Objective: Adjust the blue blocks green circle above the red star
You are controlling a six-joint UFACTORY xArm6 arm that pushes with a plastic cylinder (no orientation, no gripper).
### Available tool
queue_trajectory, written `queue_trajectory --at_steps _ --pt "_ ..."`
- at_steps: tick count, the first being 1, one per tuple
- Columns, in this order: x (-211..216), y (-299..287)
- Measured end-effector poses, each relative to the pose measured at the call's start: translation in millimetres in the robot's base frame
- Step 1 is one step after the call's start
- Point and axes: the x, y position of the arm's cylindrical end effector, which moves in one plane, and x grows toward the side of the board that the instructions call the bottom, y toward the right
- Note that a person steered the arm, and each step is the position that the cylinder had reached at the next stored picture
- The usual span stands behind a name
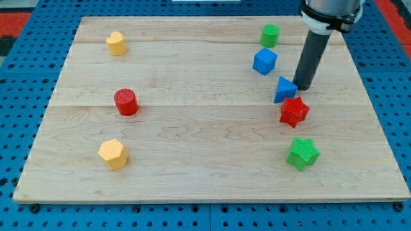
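Note:
My tip (302, 88) rests on the board just right of the blue triangle block (284, 89), close to touching it. The red star (294, 111) lies directly below the blue triangle, touching or nearly touching it. The blue cube (264, 61) sits up and to the left of the triangle. The green circle block (270, 34) stands near the view's top, above the blue cube. The rod (311, 58) rises from the tip toward the view's top right.
A green star (302, 154) lies below the red star. A red cylinder (126, 102) sits at left centre. A yellow block (116, 43) is at top left and a yellow hexagon (113, 154) at bottom left. The wooden board (205, 179) sits on a blue pegboard.

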Motion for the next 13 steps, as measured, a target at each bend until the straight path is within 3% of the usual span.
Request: queue_trajectory --at_steps 1,3,4,5,6,7,8,9,10,11,12,13 --pt "-25 -15" --pt "-40 -123" --pt "-63 -109" --pt "-63 -54" --pt "-67 -80" --pt "-106 -126" --pt "-150 -112" --pt "-154 -87" --pt "-152 -66" --pt "-127 -141" --pt "-45 -168" --pt "21 -146"
